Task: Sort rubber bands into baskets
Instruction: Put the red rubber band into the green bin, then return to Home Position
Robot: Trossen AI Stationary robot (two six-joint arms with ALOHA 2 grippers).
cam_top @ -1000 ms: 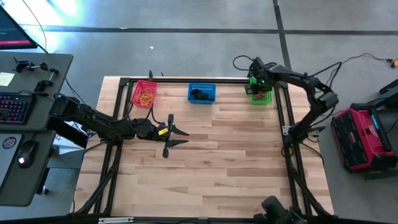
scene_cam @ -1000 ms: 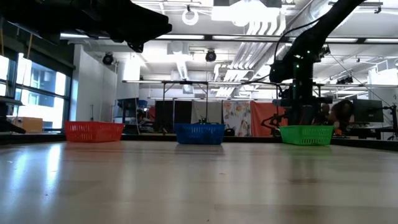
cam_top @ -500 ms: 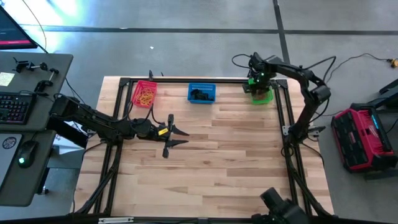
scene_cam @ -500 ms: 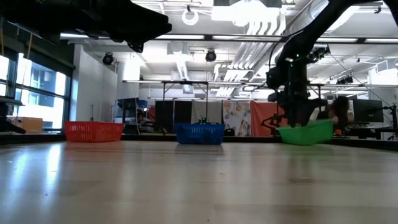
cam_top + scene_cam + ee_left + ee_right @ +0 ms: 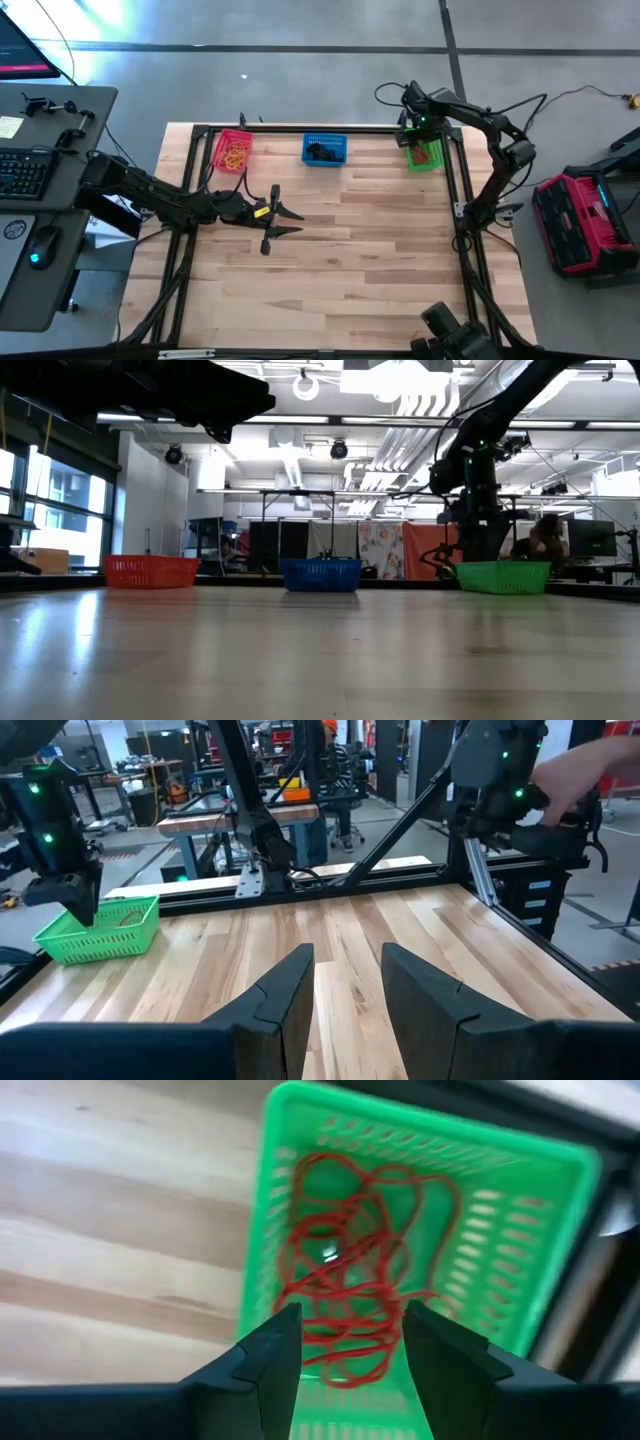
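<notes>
Three mesh baskets stand along the table's far edge. The red-pink basket point(image 5: 233, 150) holds yellow-tan bands point(image 5: 236, 153). The blue basket point(image 5: 324, 149) holds dark bands point(image 5: 320, 153). The green basket point(image 5: 426, 156) holds red-orange bands point(image 5: 350, 1270). My right gripper point(image 5: 350, 1345) is open at the green basket's far end point(image 5: 413, 135), fingers pointing down. My left gripper point(image 5: 292, 220) is open and empty over the table's left middle, held level. I see no loose bands on the table. My right gripper stands open over the green basket's far short end point(image 5: 330, 1390). I cannot tell whether its fingers touch the rim. The basket rests level on the table in the low view point(image 5: 503, 577).
Black frame rails point(image 5: 460, 190) run along the table's edges beside the baskets. A person's hand point(image 5: 590, 765) shows beyond the table in the left wrist view. Bare wood point(image 5: 370, 260) spreads over the table's middle and near half.
My right gripper stayed nearly in place at the green basket. Half a second ago the basket was tipped, its right end raised. It lies level again, shifted a little toward the table's right edge and slightly turned.
</notes>
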